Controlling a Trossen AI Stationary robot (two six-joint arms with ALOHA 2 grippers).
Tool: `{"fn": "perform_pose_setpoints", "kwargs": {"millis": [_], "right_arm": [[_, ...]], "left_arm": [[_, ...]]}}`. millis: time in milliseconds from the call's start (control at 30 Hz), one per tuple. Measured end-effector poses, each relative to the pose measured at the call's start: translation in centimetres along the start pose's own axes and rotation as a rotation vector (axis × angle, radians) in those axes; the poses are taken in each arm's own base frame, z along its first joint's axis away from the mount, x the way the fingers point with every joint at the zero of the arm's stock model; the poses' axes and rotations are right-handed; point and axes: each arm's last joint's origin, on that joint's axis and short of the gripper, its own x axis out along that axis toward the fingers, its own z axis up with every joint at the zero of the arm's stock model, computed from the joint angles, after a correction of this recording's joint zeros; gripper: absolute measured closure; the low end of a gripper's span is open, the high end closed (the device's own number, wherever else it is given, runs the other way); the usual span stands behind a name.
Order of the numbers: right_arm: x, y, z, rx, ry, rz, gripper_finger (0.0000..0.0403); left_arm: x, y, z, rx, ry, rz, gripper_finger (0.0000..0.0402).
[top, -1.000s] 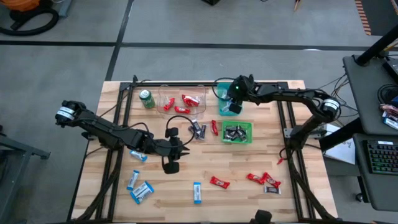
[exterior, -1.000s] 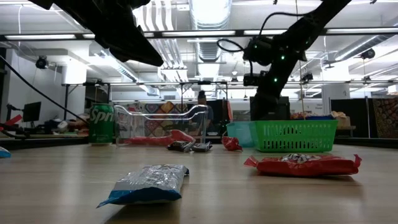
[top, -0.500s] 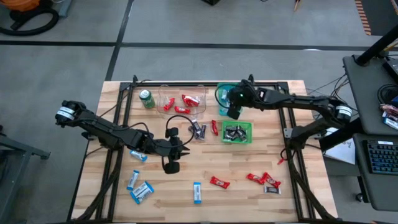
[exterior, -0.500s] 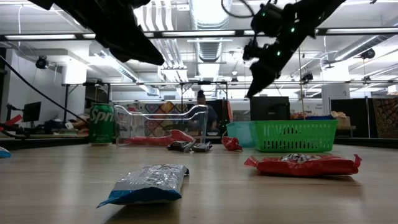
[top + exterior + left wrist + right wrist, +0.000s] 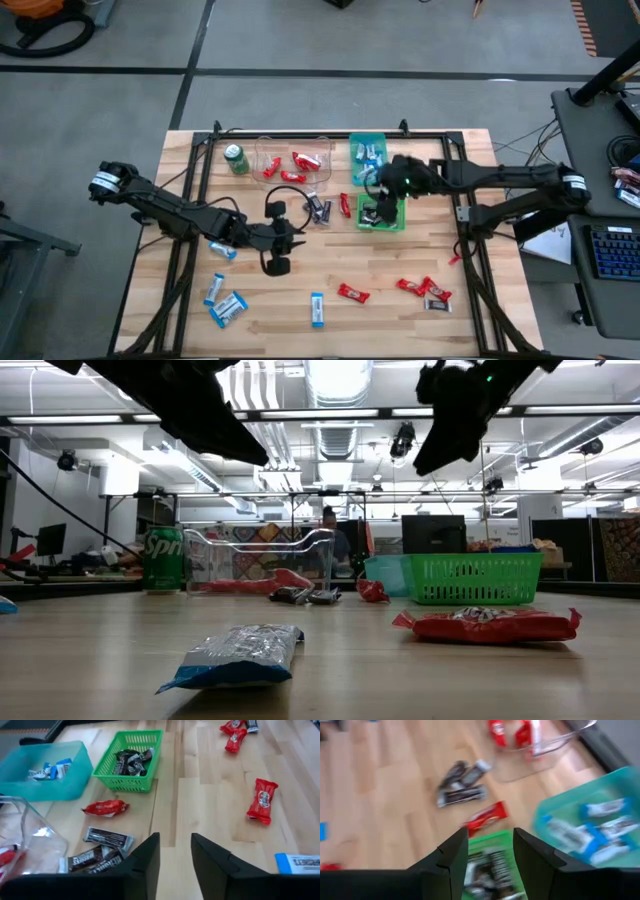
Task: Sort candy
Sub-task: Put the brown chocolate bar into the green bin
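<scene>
Pale wooden planks form the work surface (image 5: pixel 400 262), seen from above with the right hand (image 5: pixel 377 197) poised over the green mesh basket (image 5: pixel 400 225) of dark brown wrapped bars, the teal tub (image 5: pixel 353 150) of blue-and-white bars just behind it. One shiny red wrapped bar (image 5: pixel 346 205) lies just beside the basket on the side toward the left arm, its long axis running roughly front to back; the right hand is the nearer of the two. The left hand (image 5: pixel 287 238) waits mid-surface, near a cluster of dark brown wrapped bars (image 5: pixel 318 209).

From table height, both arms hang above the surface; a clear plastic box (image 5: pixel 262 563) and a green drink can (image 5: pixel 163 560) stand at the back.

At the left wrist, the fingers (image 5: pixel 142 862) stand narrowly parted and empty, the dark bars close ahead.

At the right wrist, blunt fingers (image 5: pixel 455 857) are spread and hold nothing, with the red bar lying slantwise just beyond them. Reaching it looks a short move outward from the basket.
</scene>
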Motion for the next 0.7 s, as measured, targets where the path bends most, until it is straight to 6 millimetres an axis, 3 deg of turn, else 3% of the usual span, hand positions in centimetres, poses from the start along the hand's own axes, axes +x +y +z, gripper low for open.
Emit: {"fn": "perform_pose_setpoints", "kwargs": {"millis": [333, 533, 700], "right_arm": [[-1.1, 6.2, -2.1, -0.011, 0.059, 0.182, 0.0259], [-2.1, 9.1, -3.4, -0.036, 0.06, 0.233, 0.0259], [-2.7, 10.4, -4.0, -0.03, 0.057, 0.245, 0.0259]], "left_arm": [[1.2, -0.4, -0.6, 0.176, 0.03, 0.008, 0.0233], [4.0, -0.4, -1.8, 0.343, 0.067, 0.029, 0.0228], [6.1, 1.2, -2.5, 0.399, 0.112, 0.077, 0.0228]]}}
